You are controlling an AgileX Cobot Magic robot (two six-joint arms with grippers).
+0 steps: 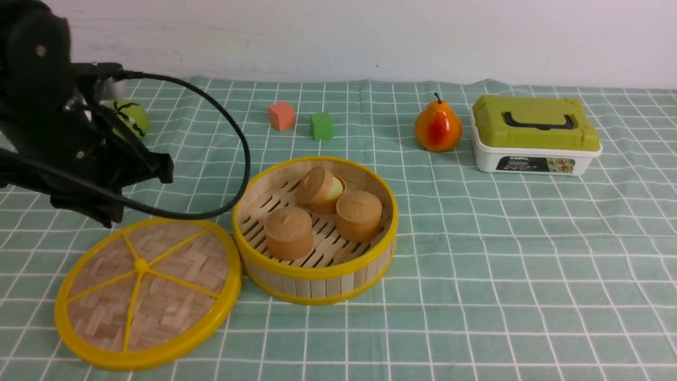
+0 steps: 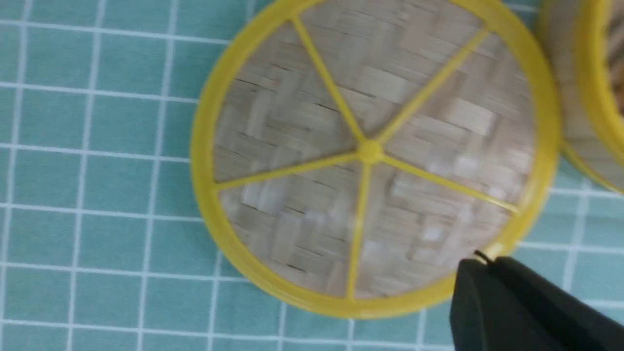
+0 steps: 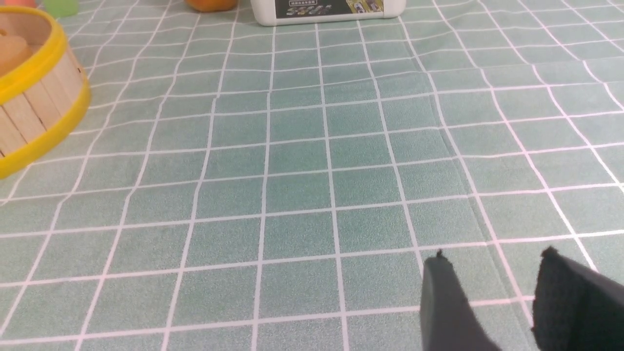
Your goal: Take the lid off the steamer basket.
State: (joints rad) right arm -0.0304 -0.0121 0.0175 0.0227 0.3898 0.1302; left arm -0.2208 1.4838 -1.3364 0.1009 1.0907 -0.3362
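The lid (image 1: 148, 293), a flat woven bamboo disc with a yellow rim and spokes, lies on the cloth at the front left, touching the steamer basket (image 1: 317, 287). The basket stands uncovered with three brown cylinders (image 1: 288, 233) inside. My left gripper (image 1: 165, 170) hangs above the cloth just behind the lid, shut and holding nothing. In the left wrist view the shut tips (image 2: 487, 263) sit over the edge of the lid (image 2: 370, 151), with the basket (image 2: 594, 87) beside it. My right gripper (image 3: 495, 256) is open over bare cloth, far from the basket (image 3: 34, 107).
At the back stand an orange cube (image 1: 281, 115), a green cube (image 1: 321, 126), a toy pear (image 1: 438, 128) and a white box with a green handled lid (image 1: 535, 135). A green ball (image 1: 132, 117) sits behind the left arm. A black cable (image 1: 240, 143) loops over the cloth.
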